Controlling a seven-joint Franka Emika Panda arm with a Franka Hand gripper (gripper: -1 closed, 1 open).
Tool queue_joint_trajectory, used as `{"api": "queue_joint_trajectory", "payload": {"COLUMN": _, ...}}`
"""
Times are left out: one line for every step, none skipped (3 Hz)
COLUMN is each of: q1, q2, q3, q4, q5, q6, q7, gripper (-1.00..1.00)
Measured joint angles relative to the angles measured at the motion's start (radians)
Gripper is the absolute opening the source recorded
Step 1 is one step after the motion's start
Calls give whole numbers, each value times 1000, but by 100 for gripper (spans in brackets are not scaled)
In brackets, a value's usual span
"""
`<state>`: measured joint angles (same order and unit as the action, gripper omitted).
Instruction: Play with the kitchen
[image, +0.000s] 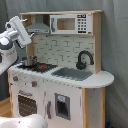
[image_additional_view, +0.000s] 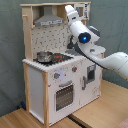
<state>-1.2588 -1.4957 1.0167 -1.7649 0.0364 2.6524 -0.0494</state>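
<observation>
Beside a grey curtain (image: 115, 60), the kitchen (image: 60, 75) stands on a wood floor (image_additional_view: 95, 112).

Nearest in the first exterior view is the oven door (image: 27, 105); above it a pot (image: 28, 61) sits on the stovetop, with the sink (image: 72, 74) and black faucet (image: 84, 59) at 3 o'clock. Farther up, the gripper (image: 19, 25) hangs before the grey hood (image: 39, 27), its pincer open. No writing is readable on the microwave (image: 70, 23).
</observation>
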Motion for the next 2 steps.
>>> {"api": "queue_joint_trajectory", "payload": {"q1": -44, "q2": 0, "q3": 2, "q4": 31, "q5": 0, "q6": -49, "q7": 73, "gripper": 100}}
{"api": "queue_joint_trajectory", "payload": {"q1": -100, "q2": 0, "q3": 4, "q4": 73, "q5": 0, "q6": -100, "q7": 145, "gripper": 100}}
